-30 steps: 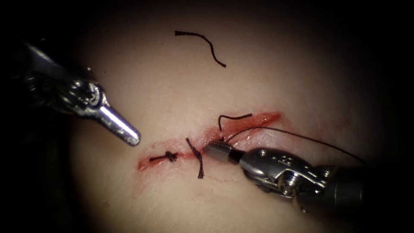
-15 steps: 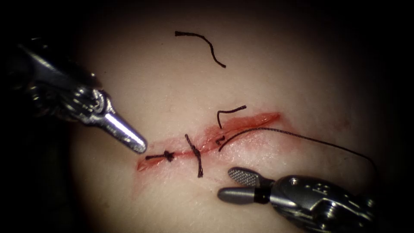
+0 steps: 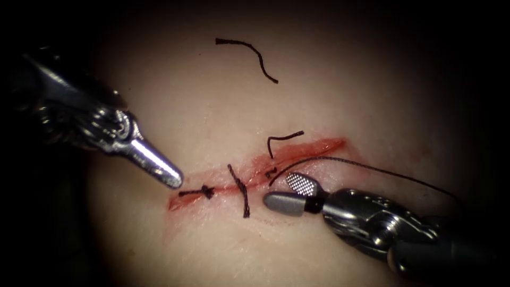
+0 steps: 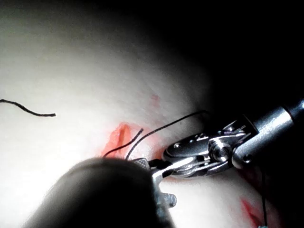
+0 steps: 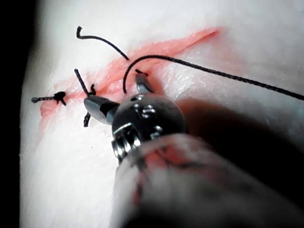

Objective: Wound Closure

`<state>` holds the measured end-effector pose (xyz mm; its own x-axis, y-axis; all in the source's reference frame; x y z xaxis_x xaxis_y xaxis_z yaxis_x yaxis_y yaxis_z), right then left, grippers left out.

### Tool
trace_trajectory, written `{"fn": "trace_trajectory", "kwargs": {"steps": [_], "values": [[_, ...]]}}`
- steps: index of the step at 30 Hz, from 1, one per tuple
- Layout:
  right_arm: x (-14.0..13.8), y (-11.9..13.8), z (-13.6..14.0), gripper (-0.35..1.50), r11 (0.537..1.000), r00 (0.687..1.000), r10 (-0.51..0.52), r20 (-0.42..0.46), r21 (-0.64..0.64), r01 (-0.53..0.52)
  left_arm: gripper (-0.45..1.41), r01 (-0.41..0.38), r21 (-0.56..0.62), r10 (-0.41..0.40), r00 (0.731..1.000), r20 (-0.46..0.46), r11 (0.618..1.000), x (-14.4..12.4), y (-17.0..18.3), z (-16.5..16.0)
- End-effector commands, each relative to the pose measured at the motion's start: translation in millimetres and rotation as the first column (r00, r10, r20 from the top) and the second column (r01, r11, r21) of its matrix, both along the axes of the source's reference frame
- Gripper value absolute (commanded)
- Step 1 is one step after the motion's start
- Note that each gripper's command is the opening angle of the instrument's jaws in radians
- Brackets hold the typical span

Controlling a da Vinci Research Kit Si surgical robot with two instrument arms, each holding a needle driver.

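Red cut (image 3: 297, 154) has two knots (image 3: 210, 192) beside my closed, empty left hand (image 3: 171, 179); right hand (image 3: 284, 194) gapes empty, thread (image 3: 372, 169) loose, right end unclosed.

Two tools: left claw (image 3: 172, 180), right claw (image 3: 284, 192); two knotted stitches (image 3: 208, 192) (image 3: 241, 187); one loose thread piece (image 3: 249, 53); one cut (image 3: 297, 154)
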<state>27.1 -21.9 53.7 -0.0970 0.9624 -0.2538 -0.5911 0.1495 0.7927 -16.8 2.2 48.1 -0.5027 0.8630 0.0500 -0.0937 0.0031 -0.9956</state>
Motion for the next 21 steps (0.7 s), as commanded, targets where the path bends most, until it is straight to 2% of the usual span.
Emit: {"fn": "trace_trajectory", "kwargs": {"steps": [1,3,4,5,6,7,12,16,21], "values": [[1.6,0.3,0.8,0.69,1.0,1.0,0.019,0.005,-0.004,-0.019,-0.08,0.0,-0.001,0.0,1.0,0.0,1.0,-0.5,0.0,0.5],[2.1,0.5,1.0,0.68,0.999,0.999,0.045,0.004,-0.009,-0.045,-0.08,0.0,-0.001,0.0,1.0,0.0,1.0,-0.5,0.0,0.5],[2.4,0.6,1.0,0.61,0.998,0.998,0.059,-0.002,-0.013,-0.059,-0.08,-0.003,0.0,0.003,1.0,0.001,1.0,-0.5,0.0,0.6],[2.6,0.7,1.1,0.44,0.997,0.998,0.069,-0.007,-0.016,-0.069,-0.06,-0.003,0.0,0.003,1.0,0.001,1.0,-0.5,0.0,0.6],[2.7,0.8,1.1,0.12,0.997,0.997,0.076,-0.013,-0.018,-0.076,-0.06,-0.002,0.0,0.002,1.0,0.001,1.0,-0.6,-0.1,0.5],[2.6,0.7,1.0,-0.32,0.997,0.997,0.079,-0.024,-0.022,-0.08,-0.06,-0.002,0.0,0.002,1.0,0.001,1.0,-0.6,-0.1,0.5],[1.7,1.3,-0.6,-0.35,0.998,0.997,0.066,-0.049,-0.002,-0.066,-0.06,-0.007,0.002,0.007,1.0,0.002,1.0,-0.6,-0.2,0.5],[-0.2,2.8,-3.6,-0.35,0.997,0.995,0.076,-0.061,0.036,-0.074,-0.06,-0.011,0.003,0.011,1.0,0.004,1.0,-0.7,-0.3,0.4],[-1.7,4.3,-4.7,-0.35,0.996,0.994,0.085,-0.062,0.037,-0.083,-0.06,-0.013,0.004,0.013,1.0,0.004,1.0,-0.8,-0.4,0.3]]}}
